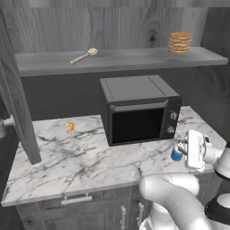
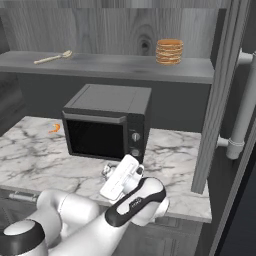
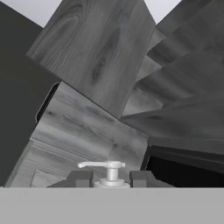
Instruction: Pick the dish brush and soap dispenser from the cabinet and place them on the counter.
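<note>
Currently your pincer (image 1: 182, 150) clamps the soap dispenser (image 1: 176, 154) just above the counter (image 1: 67, 157); next, lower and release, then fetch the dish brush (image 1: 83, 56).

The fingers (image 3: 79, 178) are dark and matt, like hard plastic. Between them the soap dispenser (image 3: 108, 170) shows a smooth white pump top of plastic look, and its body (image 1: 176, 154) is glossy blue. Under the fingers, the desk (image 1: 67, 157) is polished white marble with grey veins. Beside the fingers, the microwave (image 1: 139, 110) has a matt dark grey shell and a glossy black door. Well above the fingers, the cabinet (image 1: 90, 27) is dark grey wood with clear grain, and its shelf (image 1: 126, 58) is flat matt grey. On the shelf the dish brush (image 1: 83, 56) looks like pale bare wood.
</note>
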